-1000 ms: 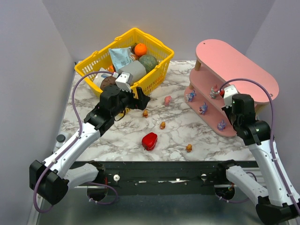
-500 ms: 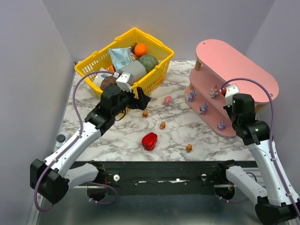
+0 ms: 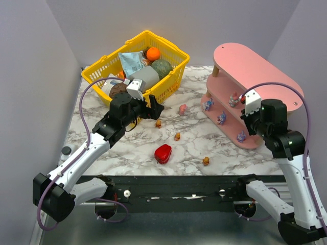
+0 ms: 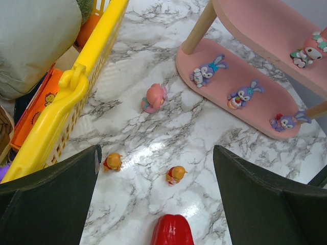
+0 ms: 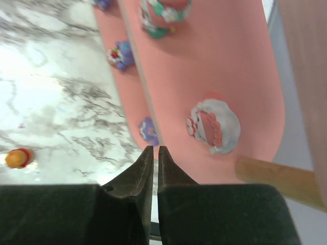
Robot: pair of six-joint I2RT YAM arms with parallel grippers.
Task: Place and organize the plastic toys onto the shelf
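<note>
The pink shelf [image 3: 258, 66] stands at the right. Three purple-blue toys [image 3: 221, 118] line its bottom board, and a pink-white toy [image 3: 234, 100] stands on the middle board. In the right wrist view a white-and-red toy [image 5: 213, 126] lies on the middle board, just ahead of my right gripper [image 5: 155, 149] and apart from it. That gripper is shut with nothing in it. On the table lie a pink toy [image 4: 154, 97] and orange toys [image 4: 112, 162] [image 4: 176, 174] [image 3: 206, 161]. My left gripper [image 4: 156, 150] hangs wide open above the two nearer orange ones.
A glossy red pepper [image 3: 163, 153] lies on the marble in front of the left gripper. The yellow basket [image 3: 168, 84] of groceries stands at the back left, close to the left arm. A wooden dowel post [image 5: 276, 176] crosses right of the right fingers.
My right gripper has moved a little to the left and slightly up, at the shelf's middle board. The left arm has not moved.
</note>
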